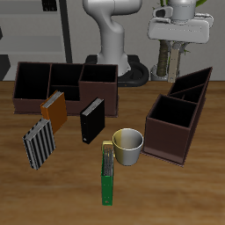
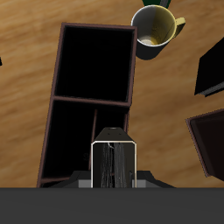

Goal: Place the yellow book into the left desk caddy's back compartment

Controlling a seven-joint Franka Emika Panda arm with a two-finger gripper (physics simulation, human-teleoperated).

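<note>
The yellow book [image 2: 114, 163] hangs upright, seen from its pale top edge, with my gripper [image 2: 114, 181] shut on it. Below it lies the left desk caddy [image 2: 54, 105], a dark maroon box with partitions. The book is over the back compartment [image 2: 74, 140], high above its floor; the square front section [image 2: 96, 61] is empty. In the exterior view my gripper [image 1: 182, 48] is well above the caddy [image 1: 167, 145], over the slanted walls of the back compartment [image 1: 191, 83]. I can make out the book there.
A cream mug [image 1: 128, 145] stands close to the caddy's front corner. A green book [image 1: 107, 171] lies near the table's front edge. A black book [image 1: 91, 121], an orange-brown book [image 1: 54, 107] and a striped grey book [image 1: 39, 145] stand before a longer dark box [image 1: 66, 83].
</note>
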